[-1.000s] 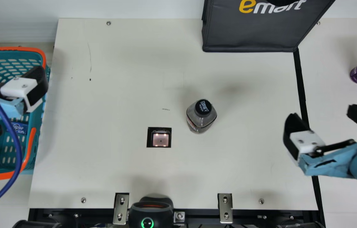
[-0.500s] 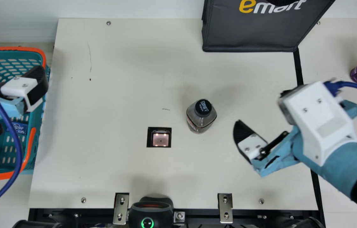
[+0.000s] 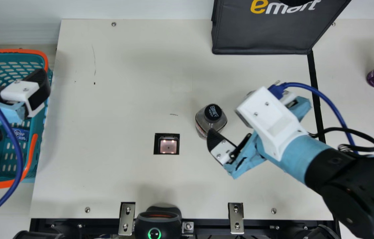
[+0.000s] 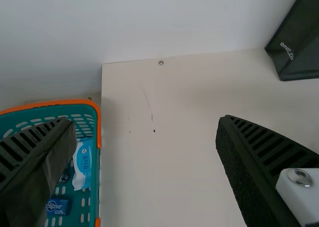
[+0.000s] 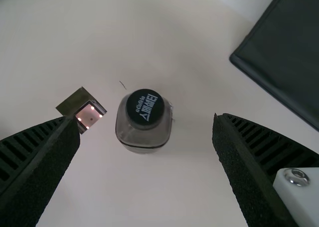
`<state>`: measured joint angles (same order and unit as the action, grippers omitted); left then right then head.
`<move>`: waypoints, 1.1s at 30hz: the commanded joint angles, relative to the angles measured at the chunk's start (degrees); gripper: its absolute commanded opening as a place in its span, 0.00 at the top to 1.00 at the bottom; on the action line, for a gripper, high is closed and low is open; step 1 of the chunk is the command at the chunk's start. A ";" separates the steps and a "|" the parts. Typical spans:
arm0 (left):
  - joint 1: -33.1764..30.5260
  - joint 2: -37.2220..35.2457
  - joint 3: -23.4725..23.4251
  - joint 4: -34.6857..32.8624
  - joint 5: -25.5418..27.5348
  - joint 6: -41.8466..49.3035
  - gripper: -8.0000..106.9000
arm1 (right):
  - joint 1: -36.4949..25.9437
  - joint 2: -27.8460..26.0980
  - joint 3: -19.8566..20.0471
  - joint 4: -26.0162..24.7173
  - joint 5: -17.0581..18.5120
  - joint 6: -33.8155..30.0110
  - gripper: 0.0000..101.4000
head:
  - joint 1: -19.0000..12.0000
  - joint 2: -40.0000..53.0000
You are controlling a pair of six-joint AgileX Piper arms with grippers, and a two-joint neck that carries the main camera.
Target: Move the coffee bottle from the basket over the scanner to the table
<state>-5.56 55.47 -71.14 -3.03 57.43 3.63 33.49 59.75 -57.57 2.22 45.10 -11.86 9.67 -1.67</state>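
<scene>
My right tool (image 3: 220,147) wide open and empty, near the upright bottle (image 3: 211,122), well in from the worktop's (image 3: 107,172) edges beside the scanner (image 3: 168,146), my left tool (image 3: 9,74) wide open, empty, over the basket (image 3: 11,51)

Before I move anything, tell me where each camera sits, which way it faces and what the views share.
Left wrist: on that wrist, looking down past its left claw at basket, table and bag.
Right wrist: on that wrist, looking down between the fingers of its right claw at bottle and scanner.
Main: on the neck, looking steeply down over the table; both arms show.
Shared: main and right wrist both show bottle, scanner and bag; main and left wrist, basket and bag.
</scene>
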 commanded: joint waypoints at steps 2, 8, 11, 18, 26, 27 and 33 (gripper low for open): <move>0.00 0.00 0.00 0.00 0.00 0.00 0.15 | 1.43 1.38 1.36 -0.92 -3.86 1.57 0.06 | -1.75 0.09; 0.00 0.00 0.00 0.00 0.00 0.00 0.15 | 3.16 4.19 3.81 -3.24 -8.80 5.08 0.06 | -1.75 0.09; 0.00 0.00 0.00 0.00 0.00 0.00 0.15 | 3.70 5.53 4.85 -4.30 -10.80 6.81 0.06 | -1.75 0.09; 0.00 0.00 0.00 0.00 0.00 0.00 0.15 | 4.11 8.34 6.68 -6.15 -14.05 10.03 0.06 | -1.75 0.09; 0.00 0.00 0.00 0.00 0.00 0.00 0.15 | 3.84 10.32 7.66 -6.38 -15.80 11.41 0.06 | -1.75 0.09; 0.00 0.00 0.00 0.00 0.00 0.00 0.15 | 3.78 10.51 7.73 -6.36 -15.92 11.50 0.13 | -1.75 0.09; 0.00 0.00 0.00 0.00 0.00 0.00 0.15 | 3.62 11.30 7.94 -6.59 -16.34 12.36 0.52 | -1.75 0.09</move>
<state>-5.56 55.47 -71.14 -3.03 57.43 3.63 37.10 71.03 -49.70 -4.35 28.68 0.46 9.67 -1.67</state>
